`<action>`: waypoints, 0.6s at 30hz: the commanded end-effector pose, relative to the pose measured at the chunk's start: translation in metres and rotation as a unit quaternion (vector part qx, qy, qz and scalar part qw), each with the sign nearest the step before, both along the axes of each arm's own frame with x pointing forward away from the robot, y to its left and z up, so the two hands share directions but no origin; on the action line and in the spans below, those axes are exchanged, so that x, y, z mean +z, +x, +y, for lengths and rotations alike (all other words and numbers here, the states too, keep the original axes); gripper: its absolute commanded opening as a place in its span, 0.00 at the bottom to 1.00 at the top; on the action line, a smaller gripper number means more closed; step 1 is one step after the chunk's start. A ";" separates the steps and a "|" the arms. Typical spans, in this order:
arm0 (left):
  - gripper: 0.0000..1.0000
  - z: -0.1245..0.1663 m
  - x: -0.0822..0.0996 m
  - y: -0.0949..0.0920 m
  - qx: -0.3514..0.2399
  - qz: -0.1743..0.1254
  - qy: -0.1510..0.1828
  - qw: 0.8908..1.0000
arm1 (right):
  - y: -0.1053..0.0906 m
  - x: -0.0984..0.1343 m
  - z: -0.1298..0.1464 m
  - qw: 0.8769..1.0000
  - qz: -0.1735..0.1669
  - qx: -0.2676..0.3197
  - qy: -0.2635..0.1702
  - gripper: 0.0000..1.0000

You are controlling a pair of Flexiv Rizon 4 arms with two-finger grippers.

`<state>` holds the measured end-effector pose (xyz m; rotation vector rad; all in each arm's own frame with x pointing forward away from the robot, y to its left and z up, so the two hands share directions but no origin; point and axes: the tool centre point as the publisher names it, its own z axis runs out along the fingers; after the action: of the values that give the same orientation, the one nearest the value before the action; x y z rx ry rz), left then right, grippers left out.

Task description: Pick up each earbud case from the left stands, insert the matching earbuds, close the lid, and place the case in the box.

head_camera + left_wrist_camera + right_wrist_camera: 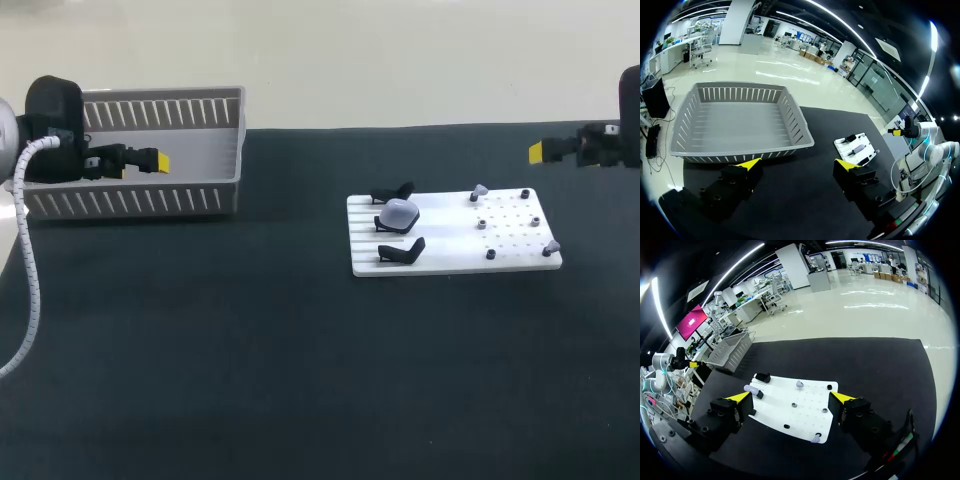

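Grey slatted box [130,203] sits well left of the white board [450,245], on the dark table [300,380]. Also well left of the board, by the box: the left gripper [796,163], fingers spread wide, nothing between them.

Board's left part: three black stands [402,251] in a column. Only the middle one carries a case [399,212], pale and rounded; cannot tell whether its lid is open. The other two stands carry nothing.

Board's right part: small black pegs [525,193] and two pale earbuds [480,190], one at the far edge, one at the near right corner.

Off the board's right side, the right gripper [791,397] hovers, fingers likewise released, holding nothing.

Judgement: the step in hand is the pick-up of the case on the middle stand; neither gripper is committed to it. The next move calls for the left gripper to cross from the box to the board's left part, come down with fingers straddling the case, and close without snagging the neighbouring stands. The earbuds come after that.
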<state>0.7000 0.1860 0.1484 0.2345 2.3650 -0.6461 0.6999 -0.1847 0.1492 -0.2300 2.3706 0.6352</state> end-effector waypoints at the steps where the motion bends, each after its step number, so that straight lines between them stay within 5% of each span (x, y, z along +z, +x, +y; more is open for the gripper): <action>1: 1.00 -0.001 0.001 0.000 0.002 0.002 0.003 1.000 | 0.000 0.000 0.000 1.000 0.000 0.000 -0.001 1.00; 18: 1.00 -0.002 0.001 0.000 -0.011 -0.002 -0.003 1.000 | 0.000 0.000 0.000 1.000 0.000 0.000 -0.001 1.00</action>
<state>0.6997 0.1854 0.1484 0.2380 2.3650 -0.6463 0.6999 -0.1847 0.1492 -0.2300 2.3706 0.6352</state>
